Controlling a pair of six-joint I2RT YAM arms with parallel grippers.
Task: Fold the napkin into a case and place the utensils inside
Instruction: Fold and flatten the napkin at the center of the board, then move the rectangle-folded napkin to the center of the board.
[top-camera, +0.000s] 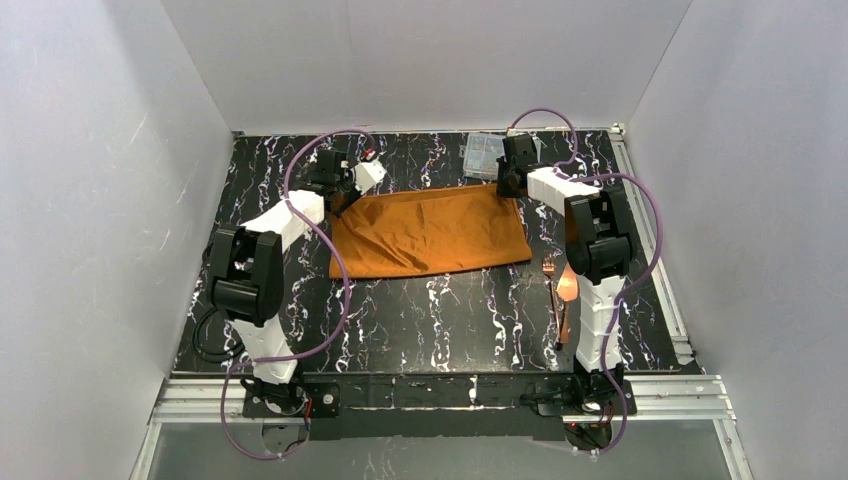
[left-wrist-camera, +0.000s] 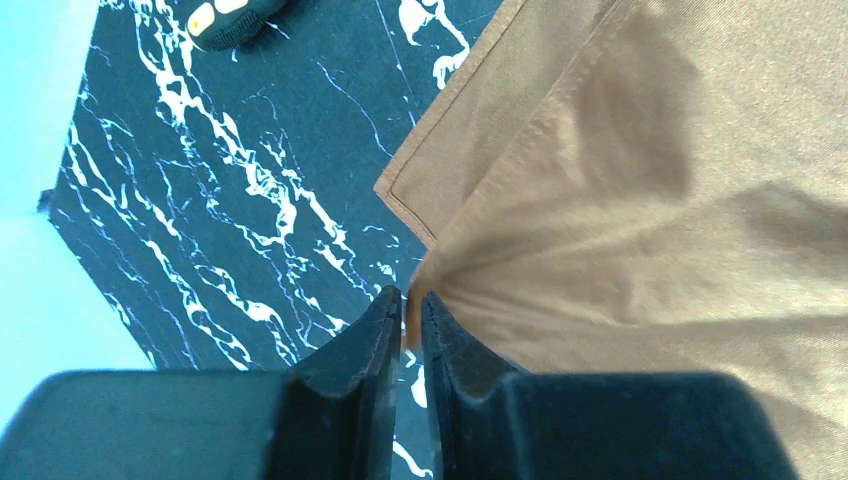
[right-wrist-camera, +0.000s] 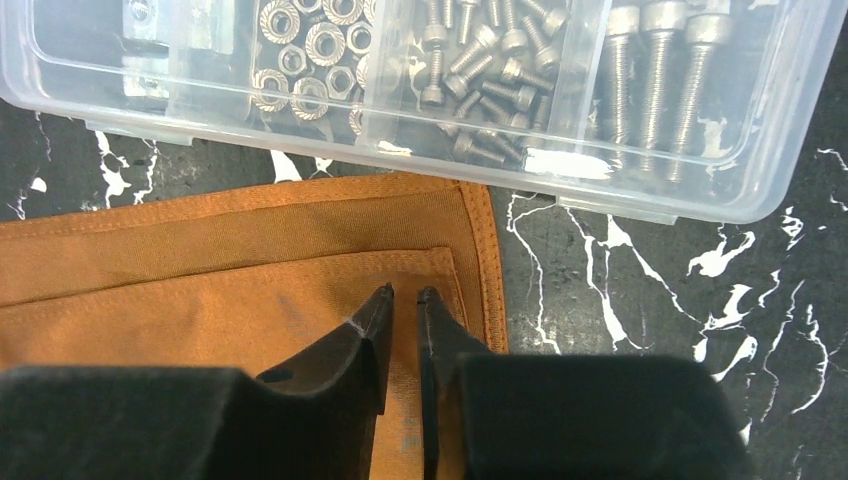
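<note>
From up top I see the napkin (top-camera: 430, 232) folded double, lying flat across the far middle of the table (top-camera: 430, 330). My left gripper (left-wrist-camera: 411, 300) is at its far left corner. Its jaws are all but closed with a nip of cloth pinched between the tips, and the fabric puckers toward them. My right gripper (right-wrist-camera: 404, 292) sits over the far right corner, at the upper layer's edge, jaws a slit apart. I cannot tell whether they hold cloth. The box (right-wrist-camera: 400, 80) lies just beyond. The utensils (top-camera: 566, 288) lie on the table beside the napkin's near right corner.
</note>
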